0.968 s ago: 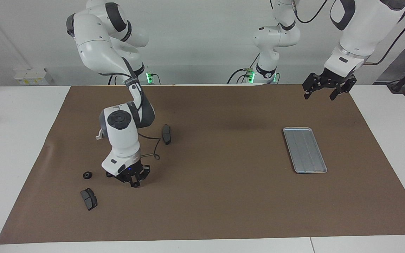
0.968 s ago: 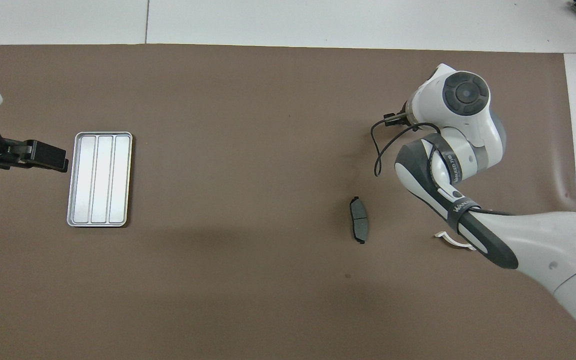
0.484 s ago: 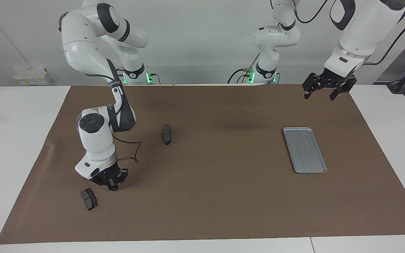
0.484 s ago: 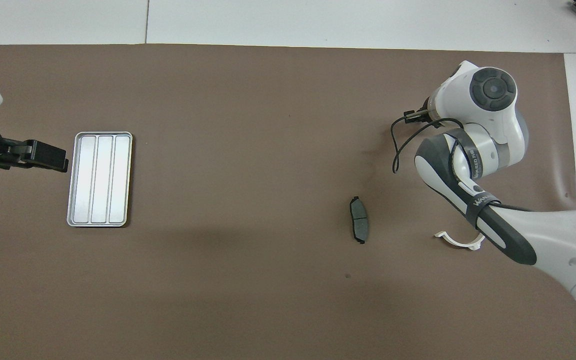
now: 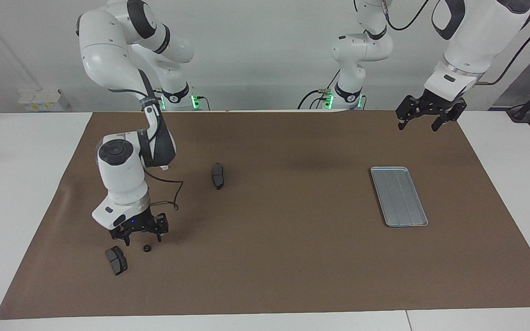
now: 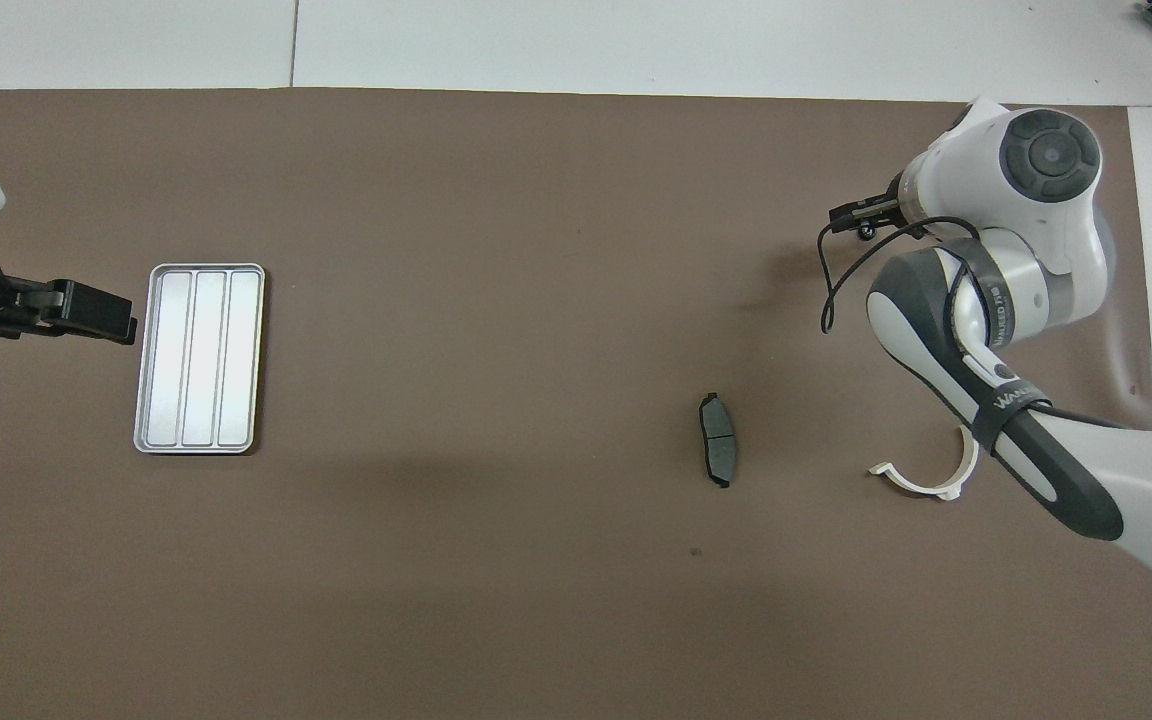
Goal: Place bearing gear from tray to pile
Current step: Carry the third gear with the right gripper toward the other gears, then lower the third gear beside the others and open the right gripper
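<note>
The silver tray lies empty toward the left arm's end of the mat; it also shows in the overhead view. A small black gear lies on the mat beside a dark grey brake pad, toward the right arm's end. My right gripper is open and empty, just above the gear and apart from it. A second gear of the pile is hidden by the right arm's wrist. My left gripper is open and empty, held high over the left arm's end of the mat, where that arm waits.
A second brake pad lies alone nearer to the robots, toward the mat's middle; it also shows in the overhead view. A white plastic arch lies beside the right arm's forearm. A brown mat covers the table.
My right gripper moved toward the right arm's end of the table, opened and rose a little. The small gear it carried now lies on the mat beside the brake pad. The left arm has not moved.
</note>
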Available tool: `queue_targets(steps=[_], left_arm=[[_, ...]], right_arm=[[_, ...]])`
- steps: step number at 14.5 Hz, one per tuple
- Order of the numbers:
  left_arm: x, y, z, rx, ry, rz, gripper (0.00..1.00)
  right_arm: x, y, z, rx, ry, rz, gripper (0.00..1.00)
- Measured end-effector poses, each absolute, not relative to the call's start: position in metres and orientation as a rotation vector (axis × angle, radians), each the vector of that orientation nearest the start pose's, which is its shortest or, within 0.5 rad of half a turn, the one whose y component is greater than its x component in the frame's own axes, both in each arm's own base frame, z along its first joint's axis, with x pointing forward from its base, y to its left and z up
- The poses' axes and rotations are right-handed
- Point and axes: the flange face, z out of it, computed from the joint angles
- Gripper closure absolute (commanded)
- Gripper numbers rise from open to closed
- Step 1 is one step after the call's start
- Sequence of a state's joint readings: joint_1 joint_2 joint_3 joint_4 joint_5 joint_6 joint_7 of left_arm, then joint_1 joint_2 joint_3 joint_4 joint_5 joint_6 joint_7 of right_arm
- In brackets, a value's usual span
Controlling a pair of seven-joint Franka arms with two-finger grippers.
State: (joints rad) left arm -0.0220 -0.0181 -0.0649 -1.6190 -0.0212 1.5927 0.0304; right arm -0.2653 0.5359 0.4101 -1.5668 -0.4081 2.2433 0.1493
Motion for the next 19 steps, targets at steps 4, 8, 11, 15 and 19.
queue_targets(steps=[4,8,11,15,19], left_arm=[[0.548,-0.050,0.614,-3.156,0.185,0.014,0.00],[0.548,-0.050,0.614,-3.156,0.185,0.014,0.00],[0.548,-0.050,0.614,-3.156,0.185,0.014,0.00],[0.548,-0.050,0.614,-3.156,0.185,0.014,0.00],[0.548,-0.050,0.614,-3.156,0.185,0.014,0.00]], right_arm=[[0.677,0.076,0.478,-3.162,-0.138,-0.214,0.00],[0.625,0.089,0.562,-3.153,-0.076,-0.103,0.00],[0.583,0.098,0.606,-3.163,0.017,-0.021,0.00],[0.567,0.096,0.619,-3.178,0.060,-0.015,0.00],[0.571,0.081,0.612,-3.178,0.100,0.004,0.00]])
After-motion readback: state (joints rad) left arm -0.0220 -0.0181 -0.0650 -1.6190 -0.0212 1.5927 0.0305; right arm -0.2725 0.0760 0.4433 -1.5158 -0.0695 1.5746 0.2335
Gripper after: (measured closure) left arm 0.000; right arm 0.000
